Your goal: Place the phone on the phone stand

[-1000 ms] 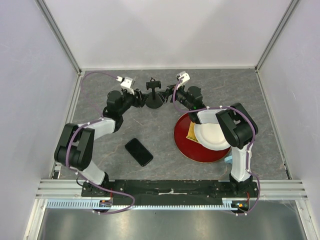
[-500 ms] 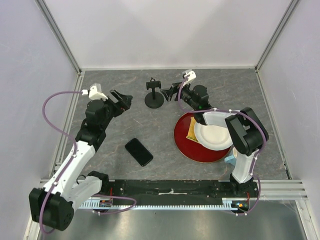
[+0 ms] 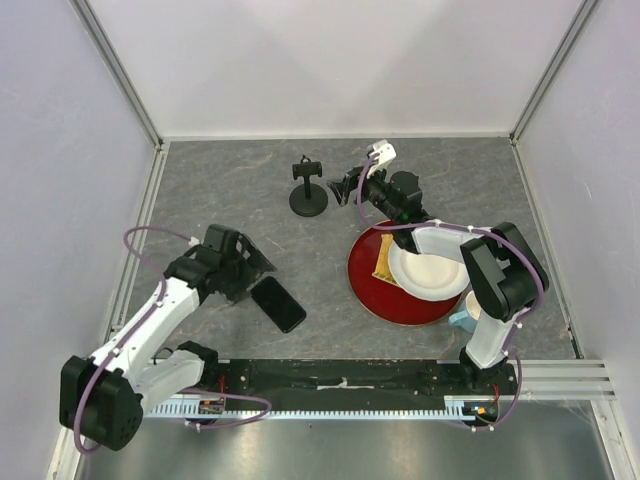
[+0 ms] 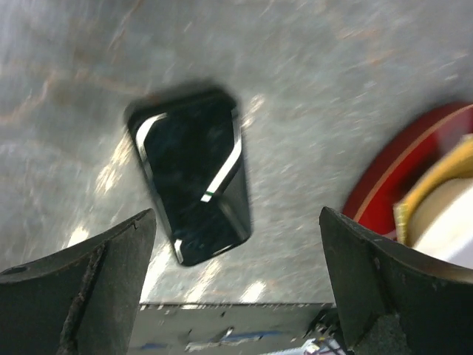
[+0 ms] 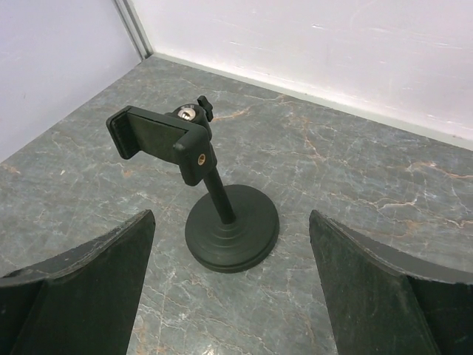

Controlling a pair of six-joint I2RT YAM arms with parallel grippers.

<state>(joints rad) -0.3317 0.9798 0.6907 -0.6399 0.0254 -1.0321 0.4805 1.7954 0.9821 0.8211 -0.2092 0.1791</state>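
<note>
On the grey table point(image 3: 250, 200) both sets of fingers are spread wide and empty. The right gripper point(image 3: 346, 186) faces the phone stand point(image 3: 308, 190) at the far side. The left gripper point(image 3: 256, 264), the nearer one, hangs just beside the phone point(image 3: 278, 303). The phone lies flat, its long axis seemingly square to the line between the fingers.

The flat rectangular phone point(image 4: 192, 174) is glossy black; the round-based phone stand point(image 5: 222, 222) is matte black. The stone-look tabletop point(image 3: 230, 170) is grey, veined white and rust. A white round plate point(image 3: 425, 275) sits on a dark red round plate point(image 3: 365, 290).
</note>
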